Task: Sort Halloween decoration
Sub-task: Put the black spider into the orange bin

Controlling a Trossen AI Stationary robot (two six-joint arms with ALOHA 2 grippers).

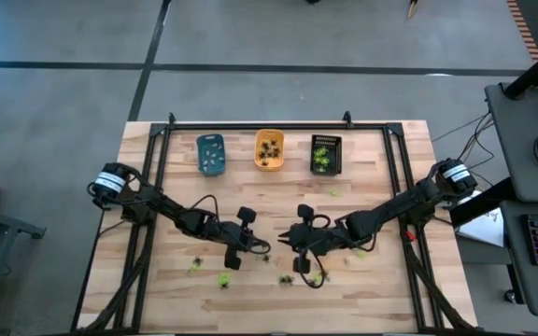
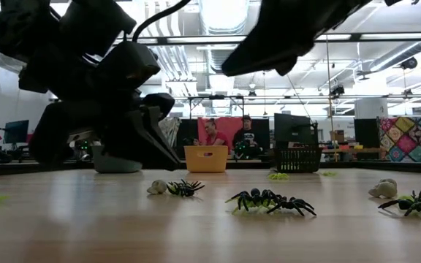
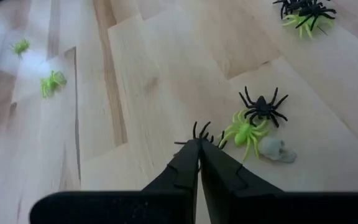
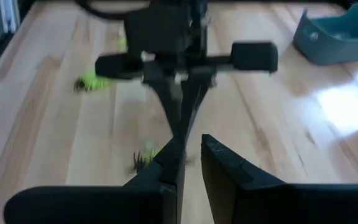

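Left wrist view: my left gripper (image 3: pixel 199 149) has pinched shut on a black spider (image 3: pixel 201 134).
Next I'd lift and carry it to the orange tray (image 1: pixel 269 150); right gripper (image 1: pixel 299 250) is moving above the table, slightly parted, holding nothing I can make out.

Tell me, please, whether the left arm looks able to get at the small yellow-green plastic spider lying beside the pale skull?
Probably yes: the left tool, shut on a small black plastic spider, is right beside the yellow-green plastic spider, with bare wood between. It would need to release first.
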